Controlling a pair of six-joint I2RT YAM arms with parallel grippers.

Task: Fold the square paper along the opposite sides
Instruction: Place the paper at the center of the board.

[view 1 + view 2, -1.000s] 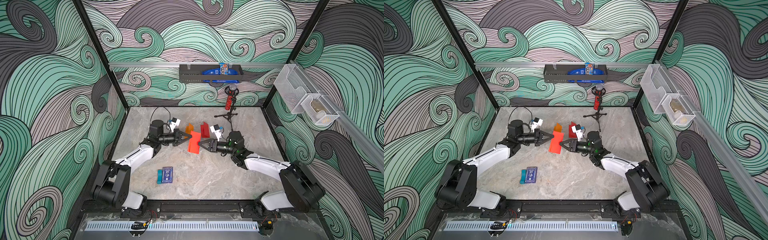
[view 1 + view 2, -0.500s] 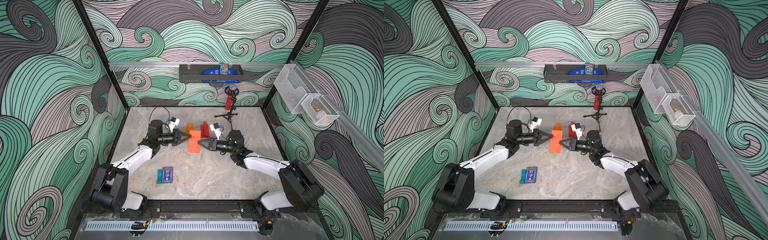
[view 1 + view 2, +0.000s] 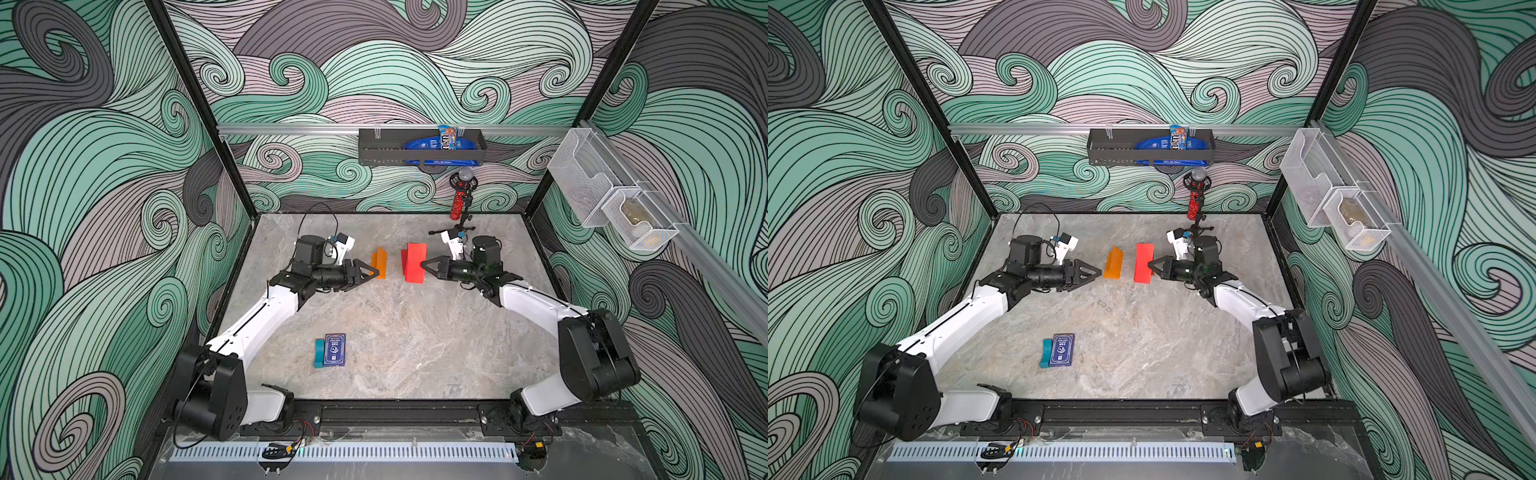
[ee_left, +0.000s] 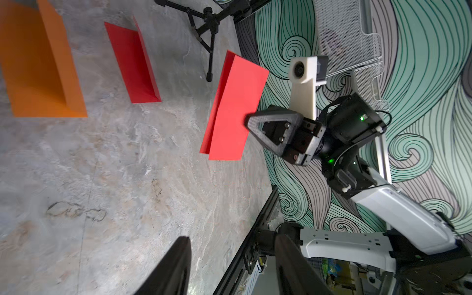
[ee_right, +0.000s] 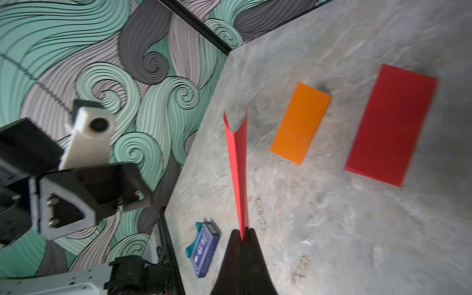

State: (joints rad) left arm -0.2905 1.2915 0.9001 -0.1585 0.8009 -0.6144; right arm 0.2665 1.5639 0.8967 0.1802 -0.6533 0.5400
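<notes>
This is a robot lab test cell. A left arm [image 3: 257,320] and a right arm [image 3: 536,307] are bolted to a black rail [image 3: 399,415] at the near edge of a marble-patterned tabletop [image 3: 415,340]. Black frame posts [image 3: 201,108] and wave-printed wall panels [image 3: 83,166] enclose it. A tripod microphone [image 3: 459,201] stands at the far side, and wire baskets [image 3: 582,174] hang on the right wall.

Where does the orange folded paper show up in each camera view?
In a top view: orange paper, mid-table.
In a top view: orange paper, mid-table.
Left wrist: orange paper, beside the loose red paper.
Right wrist: orange paper, beside the loose red paper.
Shared landmark: held red paper in the right pincer.
</notes>
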